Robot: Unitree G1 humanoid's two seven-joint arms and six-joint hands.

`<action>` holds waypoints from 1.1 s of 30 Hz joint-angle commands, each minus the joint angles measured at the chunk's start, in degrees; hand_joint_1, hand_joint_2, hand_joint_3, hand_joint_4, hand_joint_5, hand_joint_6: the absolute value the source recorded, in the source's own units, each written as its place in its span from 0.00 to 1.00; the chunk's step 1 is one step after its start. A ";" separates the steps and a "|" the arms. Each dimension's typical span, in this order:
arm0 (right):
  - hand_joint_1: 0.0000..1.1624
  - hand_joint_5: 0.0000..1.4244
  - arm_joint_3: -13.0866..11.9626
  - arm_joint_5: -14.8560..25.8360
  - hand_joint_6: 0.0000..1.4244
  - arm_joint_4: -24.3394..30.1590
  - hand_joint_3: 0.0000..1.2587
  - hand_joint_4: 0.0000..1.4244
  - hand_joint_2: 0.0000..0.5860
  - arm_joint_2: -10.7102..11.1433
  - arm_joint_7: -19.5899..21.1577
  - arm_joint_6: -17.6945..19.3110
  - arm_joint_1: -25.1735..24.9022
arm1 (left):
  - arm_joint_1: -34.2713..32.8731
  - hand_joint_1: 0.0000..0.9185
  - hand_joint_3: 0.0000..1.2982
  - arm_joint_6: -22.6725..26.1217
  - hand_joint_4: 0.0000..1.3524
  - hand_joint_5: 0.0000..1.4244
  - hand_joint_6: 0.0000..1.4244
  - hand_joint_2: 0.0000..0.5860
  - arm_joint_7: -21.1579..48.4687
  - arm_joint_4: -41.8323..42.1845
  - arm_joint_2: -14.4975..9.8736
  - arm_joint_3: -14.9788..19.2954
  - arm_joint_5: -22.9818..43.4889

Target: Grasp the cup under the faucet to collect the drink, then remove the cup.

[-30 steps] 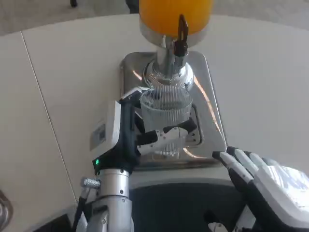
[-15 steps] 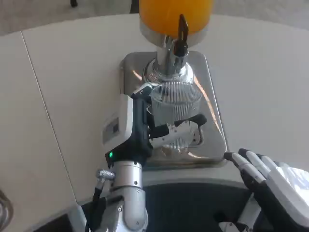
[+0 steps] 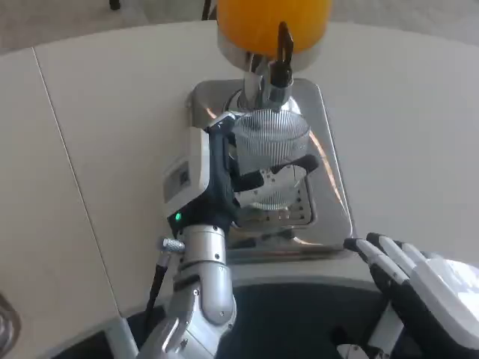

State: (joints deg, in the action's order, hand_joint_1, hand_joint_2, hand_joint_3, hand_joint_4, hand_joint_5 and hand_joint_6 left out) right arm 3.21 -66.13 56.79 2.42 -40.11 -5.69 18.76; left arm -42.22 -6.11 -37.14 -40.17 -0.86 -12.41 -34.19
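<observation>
A clear ribbed cup [image 3: 271,153] is held by my left hand [image 3: 224,176], whose fingers wrap its near side. The cup hangs just under the faucet [image 3: 278,63] of the orange drink dispenser [image 3: 273,19], above the steel drip tray [image 3: 329,194]. It looks empty; I see no liquid flowing. My right hand [image 3: 419,288] waits low at the table's front edge, right of the tray, with its fingers stretched out and nothing in them.
The dispenser's chrome base [image 3: 254,105] stands at the back of the tray, close behind the cup. The white table [image 3: 97,127] spreads out left and right. A dark gap lies along the front edge below the tray.
My left hand has moved the cup farther back over the tray, to right beneath the faucet. My right hand has shifted slightly to the right.
</observation>
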 commanded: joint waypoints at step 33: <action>0.42 0.00 1.57 -1.80 0.00 0.60 0.07 0.00 0.71 0.60 -0.62 -0.61 -2.50 | -2.25 0.21 0.25 -7.43 0.04 0.22 0.32 0.07 0.54 -2.84 -2.78 -0.34 3.35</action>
State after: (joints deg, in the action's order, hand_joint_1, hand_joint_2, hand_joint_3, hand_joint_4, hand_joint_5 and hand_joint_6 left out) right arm 4.89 -67.52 56.74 2.84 -40.88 -6.54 16.44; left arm -45.41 -11.90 -37.27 -44.87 -3.35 -12.50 -31.44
